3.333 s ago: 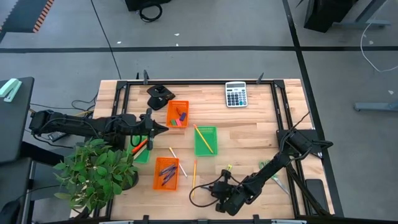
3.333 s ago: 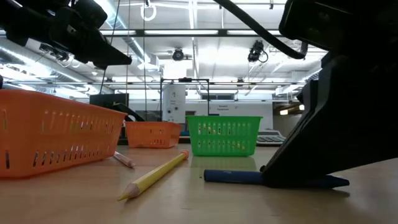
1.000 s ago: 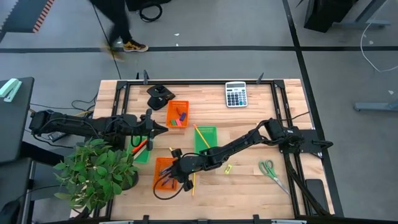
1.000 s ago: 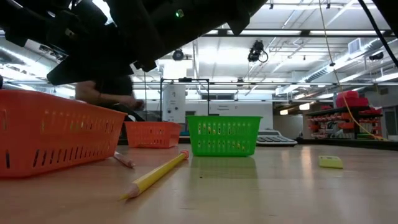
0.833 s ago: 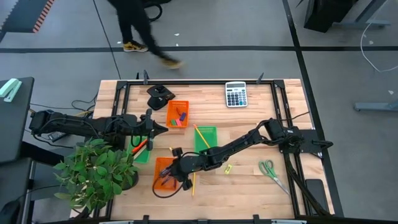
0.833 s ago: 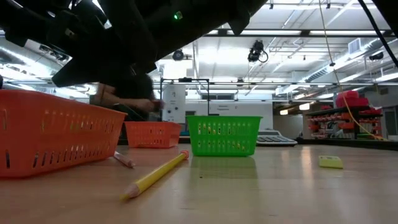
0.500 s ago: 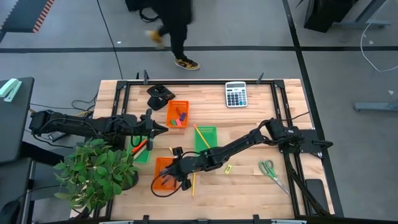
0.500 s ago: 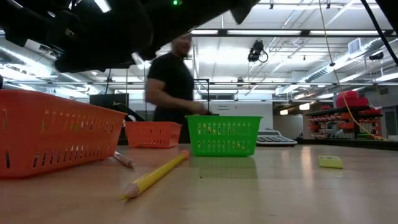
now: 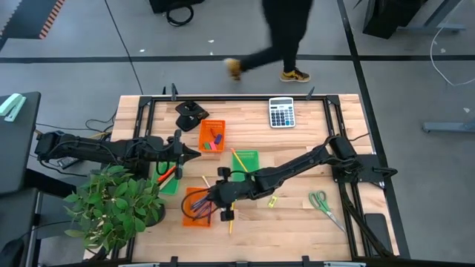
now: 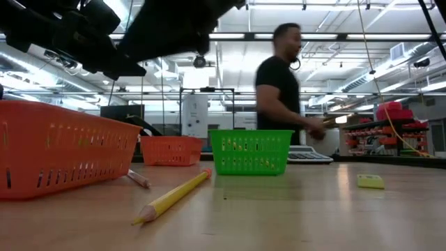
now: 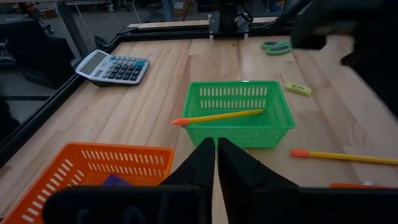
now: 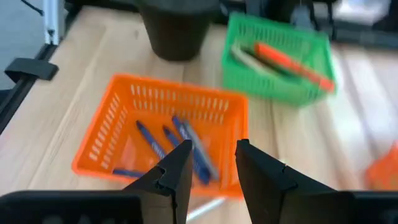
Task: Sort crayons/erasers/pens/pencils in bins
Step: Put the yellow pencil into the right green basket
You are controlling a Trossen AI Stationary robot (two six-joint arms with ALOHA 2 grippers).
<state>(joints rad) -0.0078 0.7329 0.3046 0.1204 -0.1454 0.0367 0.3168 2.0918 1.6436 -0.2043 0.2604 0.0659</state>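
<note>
Orange bin [image 12: 163,134] w/ crayons [image 12: 186,146] under right gripper [image 12: 209,163], fingers apart, empty; left gripper [image 11: 216,163] shut.

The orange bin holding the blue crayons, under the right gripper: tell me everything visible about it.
The shallow orange plastic bin has slotted walls and sits flat on the wooden table at its front edge. Several slim blue crayons lie loose inside. The right gripper hovers above its rim, jaws open and empty. A pencil lies just beside the bin.
</note>
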